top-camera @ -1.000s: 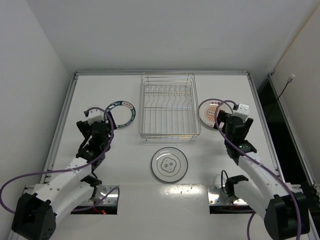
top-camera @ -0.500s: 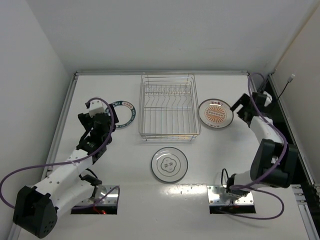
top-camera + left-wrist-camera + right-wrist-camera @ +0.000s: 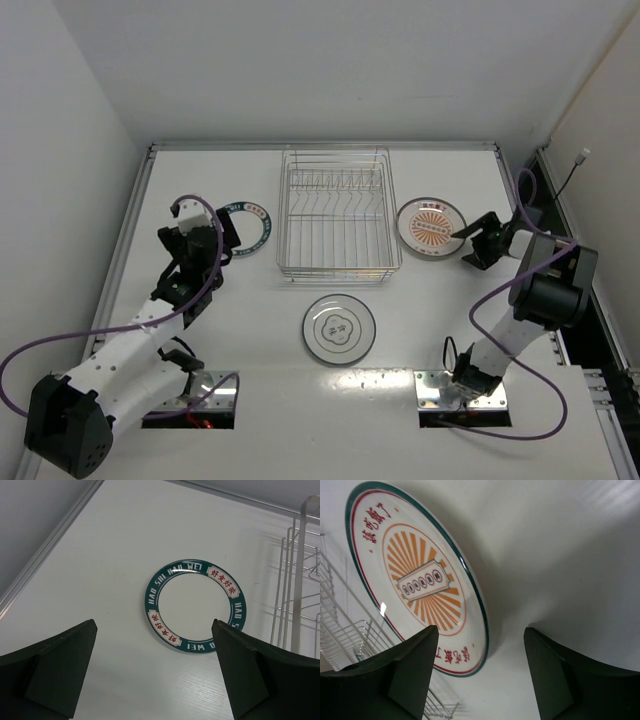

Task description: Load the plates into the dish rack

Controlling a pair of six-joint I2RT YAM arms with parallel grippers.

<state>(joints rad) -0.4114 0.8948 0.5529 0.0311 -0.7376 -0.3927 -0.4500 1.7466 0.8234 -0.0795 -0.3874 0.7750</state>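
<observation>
I see the green-rimmed plate (image 3: 194, 606) flat on the white table (image 3: 100, 570), between the left gripper (image 3: 154, 626) fingers spread wide, dish rack (image 3: 299, 595) just right.

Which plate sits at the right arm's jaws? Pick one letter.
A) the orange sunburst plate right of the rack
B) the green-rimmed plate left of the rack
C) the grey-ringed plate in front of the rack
A: in the right wrist view the rim of the orange sunburst plate lies between the jaws, and the top view puts that arm beside it, right of the dish rack.

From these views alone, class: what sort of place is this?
Probably a lab test cell, not a kitchen: plain white walled table, two bolted robot arms, plus a dish rack and plates.
</observation>
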